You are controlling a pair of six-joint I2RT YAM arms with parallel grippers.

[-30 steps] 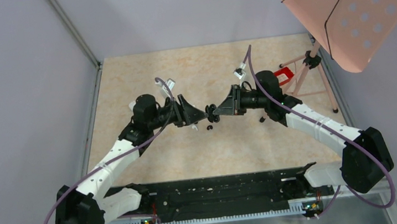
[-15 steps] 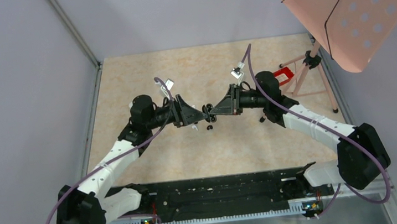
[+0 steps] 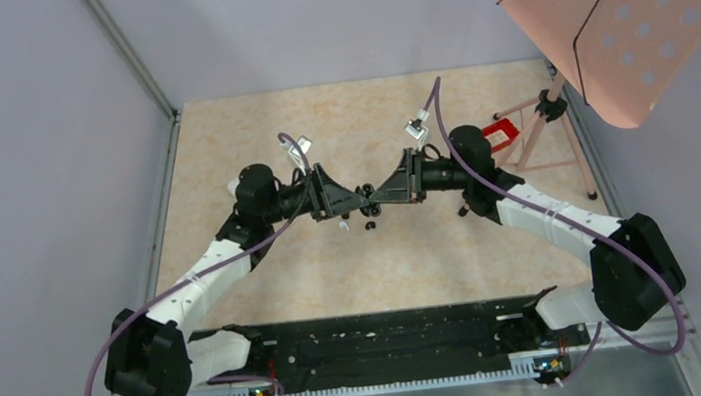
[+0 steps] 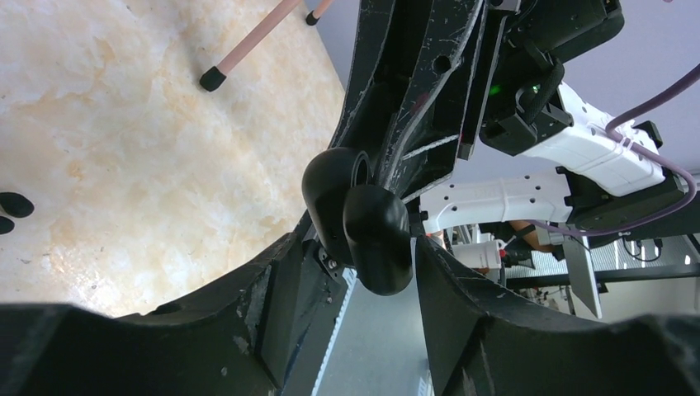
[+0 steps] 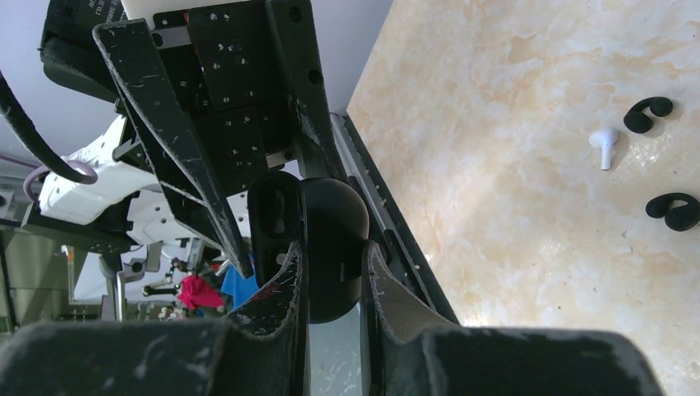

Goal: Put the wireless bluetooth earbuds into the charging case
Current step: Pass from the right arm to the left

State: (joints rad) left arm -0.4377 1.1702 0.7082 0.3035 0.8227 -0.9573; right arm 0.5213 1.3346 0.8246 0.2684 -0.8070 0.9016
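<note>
My right gripper (image 3: 378,198) (image 5: 332,252) is shut on the black charging case (image 5: 330,235) and holds it above the table's middle. The case's lid (image 5: 275,221) is hinged open. My left gripper (image 3: 362,198) (image 4: 363,247) is open, with a finger on either side of the case (image 4: 376,235); I cannot tell if they touch it. On the table under the grippers lie a white stemmed earbud (image 5: 605,142) (image 3: 344,226) and two black earbuds (image 5: 648,114) (image 5: 675,210). One of the black ones also shows in the left wrist view (image 4: 15,204). A second white bud is out of view.
A pink perforated stand (image 3: 621,2) on thin tripod legs (image 3: 573,150) stands at the back right, with a red part (image 3: 500,131) beside it. Two leg tips show in the left wrist view (image 4: 213,79). Grey walls close in the marble-patterned table (image 3: 251,130).
My left gripper has closed a little around the case held by my right gripper. The right gripper shifted slightly left. The earbuds on the table have not moved.
</note>
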